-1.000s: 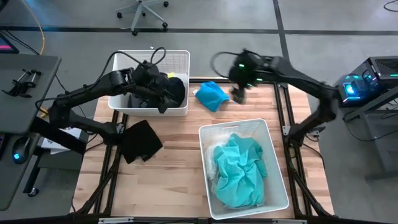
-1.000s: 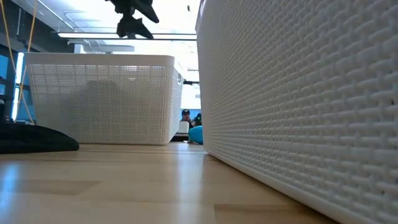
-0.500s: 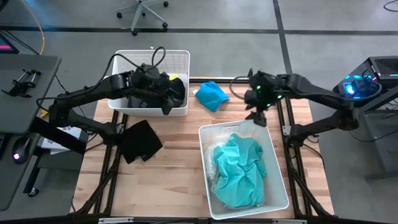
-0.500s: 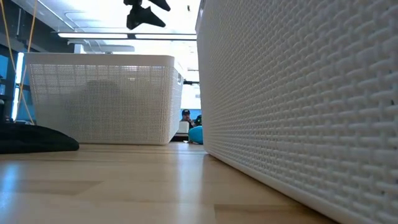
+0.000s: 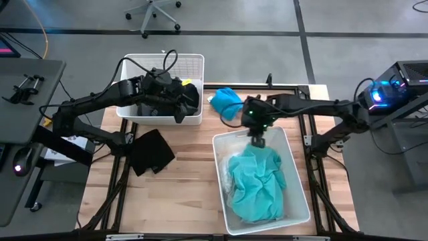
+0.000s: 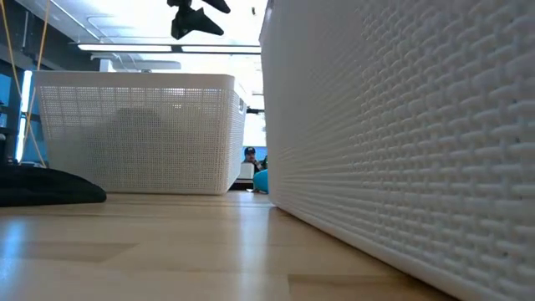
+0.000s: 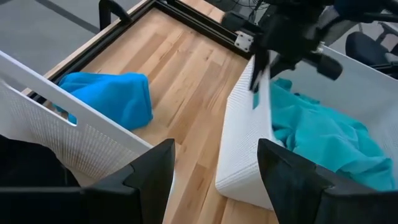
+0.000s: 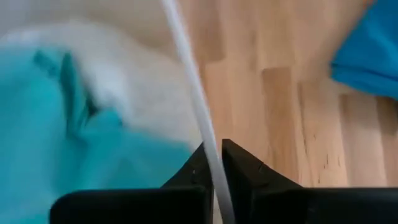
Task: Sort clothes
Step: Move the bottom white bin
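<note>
Our right end effector (image 5: 258,137) sits at the far rim of the near bin (image 5: 294,161), its fingers pinched shut on that thin white rim — no garment in them. If the aim is to reposition the bin, we should drag slowly and low so it does not tip or spill the turquoise clothes (image 5: 257,182) inside. The bright blue garment (image 5: 226,102) lies on the tabletop (image 5: 187,194) just beyond, still unsorted, and a black one (image 5: 151,150) lies by the far bin (image 5: 190,67). Our left end effector (image 7: 214,180) hovers half open and empty over that far bin.
</note>
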`<state>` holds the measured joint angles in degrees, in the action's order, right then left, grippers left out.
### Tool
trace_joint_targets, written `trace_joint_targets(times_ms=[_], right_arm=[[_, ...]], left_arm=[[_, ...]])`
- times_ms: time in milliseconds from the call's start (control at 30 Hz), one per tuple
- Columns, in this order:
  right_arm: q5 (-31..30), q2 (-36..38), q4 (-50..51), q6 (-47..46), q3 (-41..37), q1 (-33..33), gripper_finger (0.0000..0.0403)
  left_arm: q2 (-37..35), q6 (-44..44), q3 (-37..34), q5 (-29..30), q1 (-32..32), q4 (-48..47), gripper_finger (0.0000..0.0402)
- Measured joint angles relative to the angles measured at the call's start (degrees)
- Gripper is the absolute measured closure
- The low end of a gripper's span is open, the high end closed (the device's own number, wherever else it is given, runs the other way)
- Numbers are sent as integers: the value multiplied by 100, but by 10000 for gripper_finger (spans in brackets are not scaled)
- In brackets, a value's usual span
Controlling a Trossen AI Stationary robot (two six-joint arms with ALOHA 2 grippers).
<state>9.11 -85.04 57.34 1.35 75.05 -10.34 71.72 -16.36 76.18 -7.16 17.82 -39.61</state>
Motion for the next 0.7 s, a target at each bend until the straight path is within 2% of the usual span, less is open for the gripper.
trace_joint_targets(times_ms=[233,400,567,700], right_arm=[[-866,-154,-76,-2172,342,-161,397],[-1243,-135,887,-3281,668,-150,402],[-1197,80,2018,-4234,681,375,402],[-1104,222,2456,-4958,655,1137,402]], left_arm=[[-54,48,0,-9,2,4,186],[-256,46,0,-18,2,9,186],[-537,52,0,-17,4,13,186],[-778,52,0,12,4,62,186]])
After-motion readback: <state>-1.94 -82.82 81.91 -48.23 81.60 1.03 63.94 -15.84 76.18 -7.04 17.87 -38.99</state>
